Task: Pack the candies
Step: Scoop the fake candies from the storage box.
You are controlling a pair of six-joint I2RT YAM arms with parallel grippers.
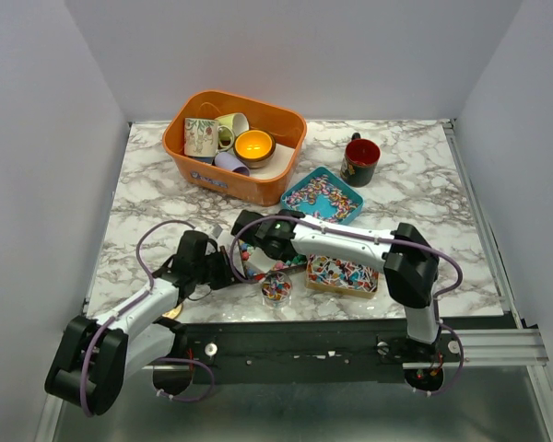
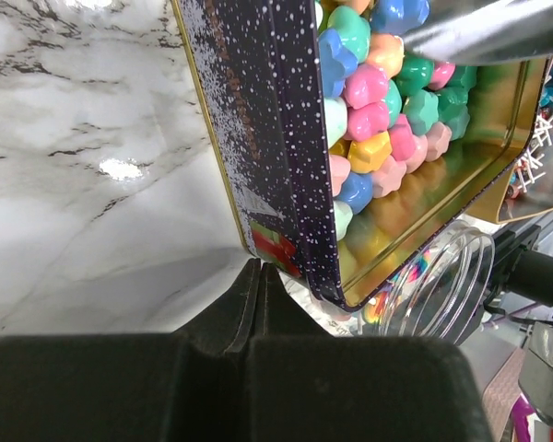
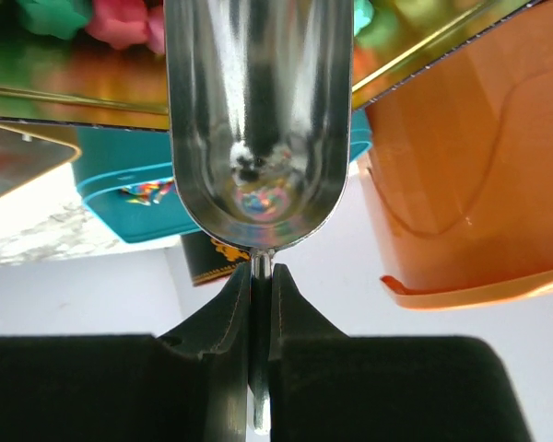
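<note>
- The left gripper [image 2: 258, 269] had its jaws pressed together at the tilted tin's [image 2: 249, 120] corner; whether it held the tin was unclear.
- The right gripper [image 3: 261, 269] pinched the scoop's [image 3: 258, 120] thin handle.
- The candies [image 2: 378, 101] lay inside the tin, partly cut off.
- The tin's label [image 2: 275, 247] was too blurred to read.

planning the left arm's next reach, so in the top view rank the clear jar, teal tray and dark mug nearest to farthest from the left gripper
From the left gripper, shut on the tin:
1. clear jar, just right of it, near the front edge.
2. teal tray, farther back and right, mid-table.
3. dark mug, back right, beyond the tray.
</note>
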